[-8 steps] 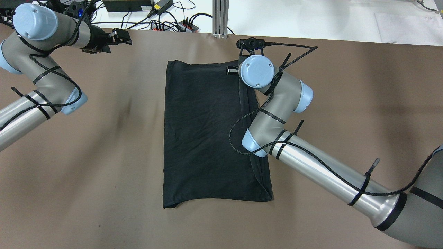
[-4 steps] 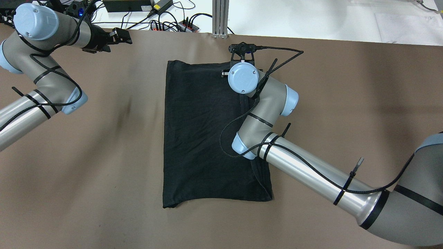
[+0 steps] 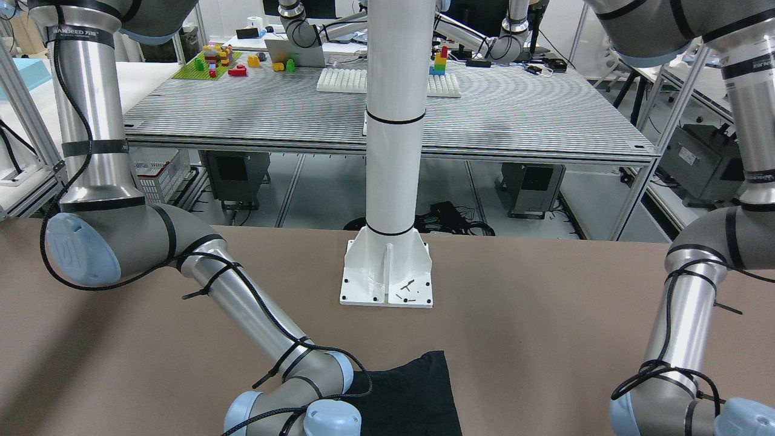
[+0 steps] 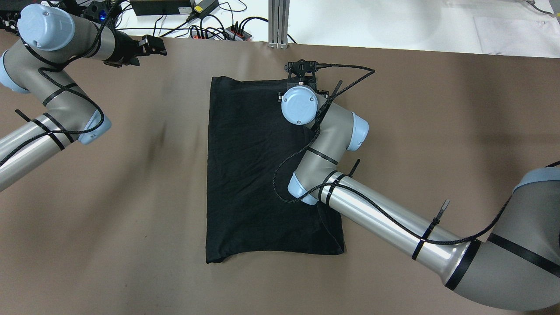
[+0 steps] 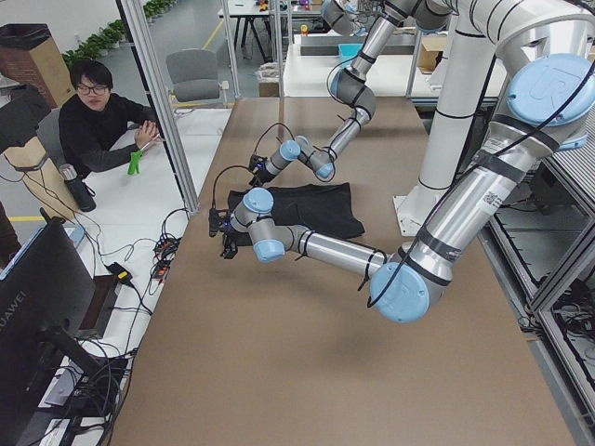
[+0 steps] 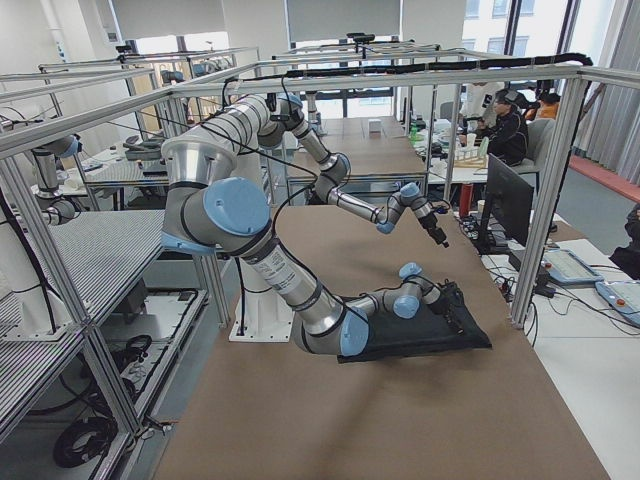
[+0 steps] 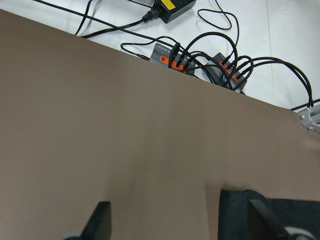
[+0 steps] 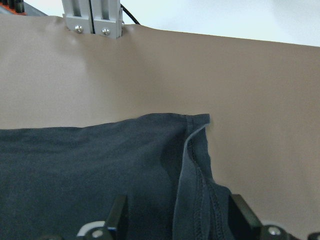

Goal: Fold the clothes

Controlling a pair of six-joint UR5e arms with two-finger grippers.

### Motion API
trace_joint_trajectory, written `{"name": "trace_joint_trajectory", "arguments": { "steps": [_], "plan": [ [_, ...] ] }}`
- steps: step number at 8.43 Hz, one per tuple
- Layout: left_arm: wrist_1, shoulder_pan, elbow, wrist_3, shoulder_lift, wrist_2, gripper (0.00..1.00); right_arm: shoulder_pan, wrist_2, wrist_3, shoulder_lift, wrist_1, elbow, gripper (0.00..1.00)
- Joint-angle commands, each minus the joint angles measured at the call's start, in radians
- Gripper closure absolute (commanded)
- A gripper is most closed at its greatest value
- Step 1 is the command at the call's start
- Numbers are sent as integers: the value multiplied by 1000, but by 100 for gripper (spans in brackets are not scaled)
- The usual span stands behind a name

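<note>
The black T-shirt [image 4: 249, 175] lies folded into a tall rectangle in the middle of the brown table, plain black side up; its print is hidden. A folded-in layer runs along its right edge [image 8: 192, 165]. My right gripper [image 8: 178, 212] is open, hovering over the shirt's far right corner, holding nothing; in the overhead view it is hidden under the wrist [image 4: 299, 105]. My left gripper [image 4: 151, 45] is open and empty at the table's far left edge, clear of the shirt, whose far left corner shows in the left wrist view [image 7: 280, 215].
Power strips and cables [image 4: 218, 30] lie past the table's far edge beside an aluminium post [image 4: 278, 22]. The white robot column base [image 3: 387, 266] stands on the near side. A seated person [image 5: 93, 121] is off the table's far side.
My right wrist has moved left and slightly toward the robot, from the shirt's right edge to over its far right corner. The left arm and the shirt have not moved.
</note>
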Motion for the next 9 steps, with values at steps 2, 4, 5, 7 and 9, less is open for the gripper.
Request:
{"name": "trace_joint_trajectory", "arguments": {
  "steps": [2, 4, 5, 7, 9],
  "plan": [
    [1, 0, 4, 6, -1, 3, 5, -2, -4, -3, 78, 39, -118, 29],
    [1, 0, 11, 14, -3, 2, 5, -2, -2, -2, 76, 55, -145, 35],
    [1, 0, 11, 14, -3, 2, 5, -2, -2, -2, 76, 55, -151, 38],
    [1, 0, 13, 15, -4, 2, 5, -2, -2, -2, 71, 57, -152, 40],
    [3, 1, 13, 14, -10, 2, 5, -1, 4, -2, 70, 57, -152, 42]
  ]
}}
